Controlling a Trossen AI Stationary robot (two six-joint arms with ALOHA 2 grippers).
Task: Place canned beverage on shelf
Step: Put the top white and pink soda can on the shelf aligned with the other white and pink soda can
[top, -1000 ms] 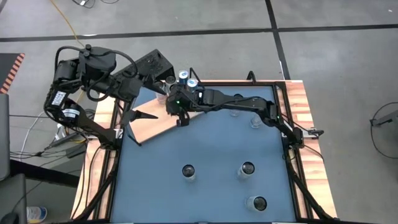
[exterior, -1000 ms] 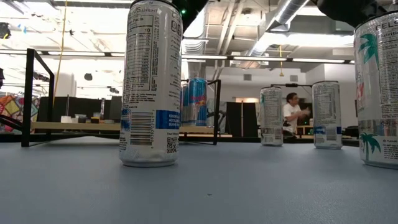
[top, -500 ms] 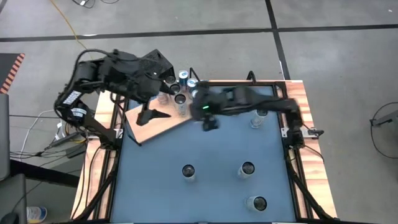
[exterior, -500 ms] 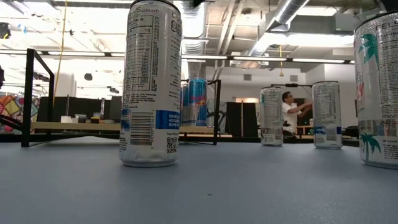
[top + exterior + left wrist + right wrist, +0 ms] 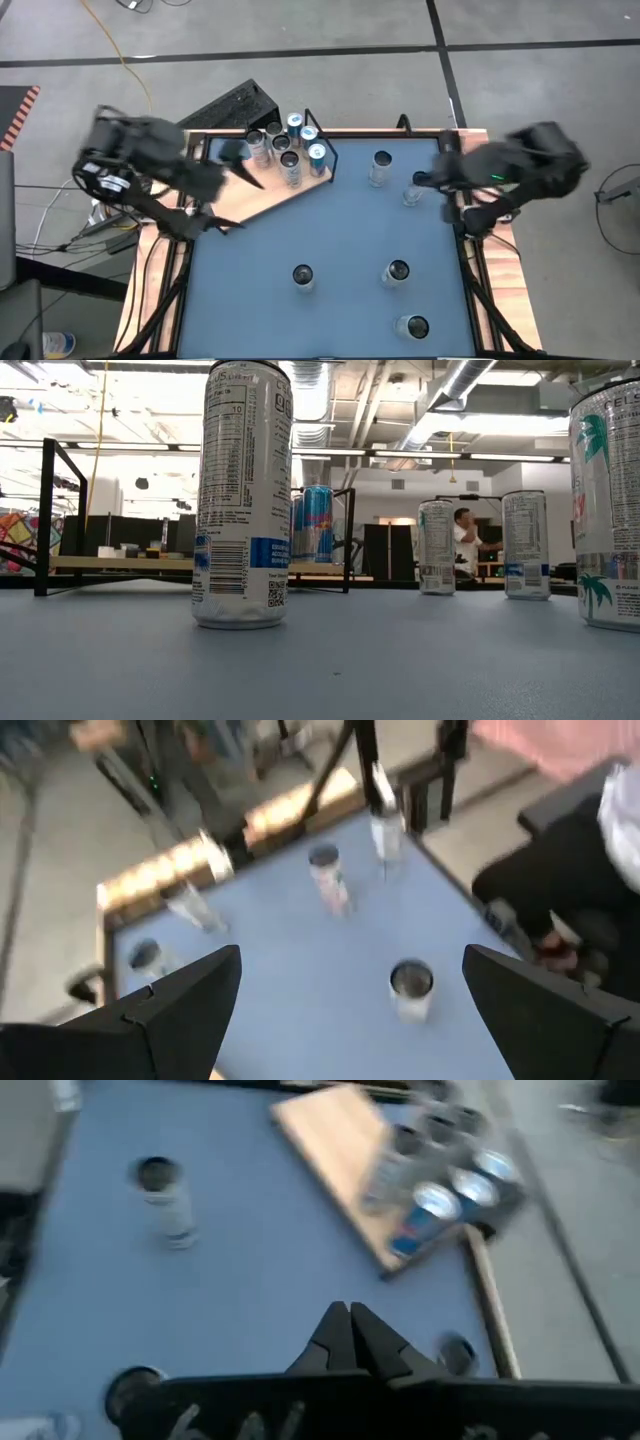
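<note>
Standing by the rig, I see the shelf (image 5: 262,192), a pale wooden board with a thin black wire frame at one end, lying at an angle on the far left part of the blue surface (image 5: 330,240). A cluster of cans (image 5: 290,150) stands upright on its framed end, three of them blue-topped. Five more cans stand loose on the surface: two near the far right side (image 5: 381,167) and three toward the near edge (image 5: 398,272), well apart from the shelf. The left gripper (image 5: 235,170) hangs over the left edge beside the shelf, its jaws spread wide and holding nothing. The right gripper (image 5: 349,1332) is off by the right edge, jaws pressed together and empty. Beyond the surface, a person (image 5: 464,540) sits in the room.
</note>
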